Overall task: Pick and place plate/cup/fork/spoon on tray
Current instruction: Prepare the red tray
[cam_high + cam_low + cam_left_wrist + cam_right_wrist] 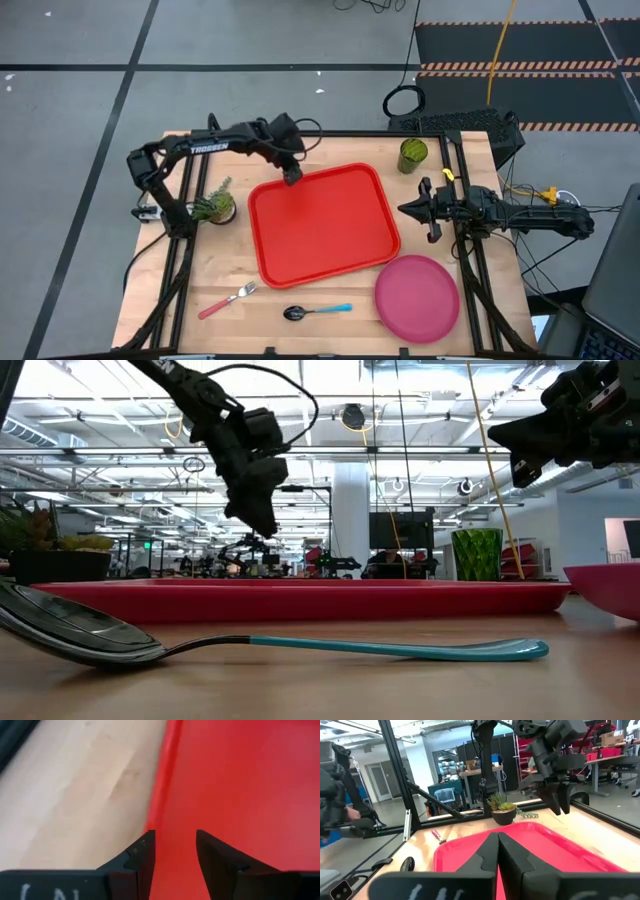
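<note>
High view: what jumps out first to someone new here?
The red tray fills the table's middle, with nothing on it. The left gripper hangs open over its far-left corner. The pink plate lies at the near right, the spoon and fork along the near edge.

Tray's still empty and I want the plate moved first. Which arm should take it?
Probably the right. The plate lies on the right gripper's side of the tray, near it. The left gripper hovers open over the tray's far-left corner.

Left pincer (291, 177) gapes empty; right pincer (432, 210) hangs closed.
</note>
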Motion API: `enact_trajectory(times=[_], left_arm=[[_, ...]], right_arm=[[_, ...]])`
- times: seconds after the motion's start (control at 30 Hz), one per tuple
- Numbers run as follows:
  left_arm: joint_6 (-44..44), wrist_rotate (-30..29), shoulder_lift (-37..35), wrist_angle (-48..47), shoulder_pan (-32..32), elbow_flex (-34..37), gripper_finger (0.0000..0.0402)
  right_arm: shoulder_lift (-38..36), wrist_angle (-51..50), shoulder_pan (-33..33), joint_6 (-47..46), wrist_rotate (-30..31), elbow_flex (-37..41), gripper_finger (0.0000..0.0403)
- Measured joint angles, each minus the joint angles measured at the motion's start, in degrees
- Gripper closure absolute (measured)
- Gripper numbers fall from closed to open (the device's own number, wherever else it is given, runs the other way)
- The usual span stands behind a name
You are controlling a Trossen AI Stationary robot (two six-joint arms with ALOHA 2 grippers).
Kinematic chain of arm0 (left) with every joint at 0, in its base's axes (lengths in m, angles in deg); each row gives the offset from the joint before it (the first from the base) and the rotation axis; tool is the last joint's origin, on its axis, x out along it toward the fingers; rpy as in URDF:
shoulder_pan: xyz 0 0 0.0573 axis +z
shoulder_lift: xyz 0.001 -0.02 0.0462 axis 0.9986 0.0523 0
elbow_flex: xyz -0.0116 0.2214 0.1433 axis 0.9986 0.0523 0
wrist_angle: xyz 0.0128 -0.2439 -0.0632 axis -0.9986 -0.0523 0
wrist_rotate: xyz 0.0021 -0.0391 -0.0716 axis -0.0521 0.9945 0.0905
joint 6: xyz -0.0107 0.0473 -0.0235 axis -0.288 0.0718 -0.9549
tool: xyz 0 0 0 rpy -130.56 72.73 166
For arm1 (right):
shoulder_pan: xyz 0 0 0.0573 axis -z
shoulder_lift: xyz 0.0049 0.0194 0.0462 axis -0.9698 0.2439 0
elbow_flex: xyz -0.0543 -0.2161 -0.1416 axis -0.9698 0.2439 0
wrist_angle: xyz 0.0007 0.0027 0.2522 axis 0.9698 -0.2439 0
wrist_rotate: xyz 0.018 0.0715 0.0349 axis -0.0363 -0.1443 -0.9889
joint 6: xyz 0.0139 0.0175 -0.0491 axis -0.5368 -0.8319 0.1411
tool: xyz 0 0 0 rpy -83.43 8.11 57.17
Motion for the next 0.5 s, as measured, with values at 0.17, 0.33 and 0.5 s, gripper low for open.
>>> enact_trajectory(times=[0.17, 0.33, 0.5], left_arm=[[4.5, -1.4, 1.4, -4.1, 0.9, 0.0, 0.0257], [7.1, -3.1, 5.7, -6.8, 0.9, 0.0, 0.0256], [8.3, -4.6, 9.5, -6.9, 0.9, 0.1, 0.0256]], right_arm=[[0.0, 0.0, 0.0, 0.1, 0.0, 0.0, 0.0403], [0.0, 0.0, 0.0, 1.1, 0.0, 0.0, 0.0403], [0.0, -0.1, 0.0, 1.5, 0.0, 0.0, 0.0403]])
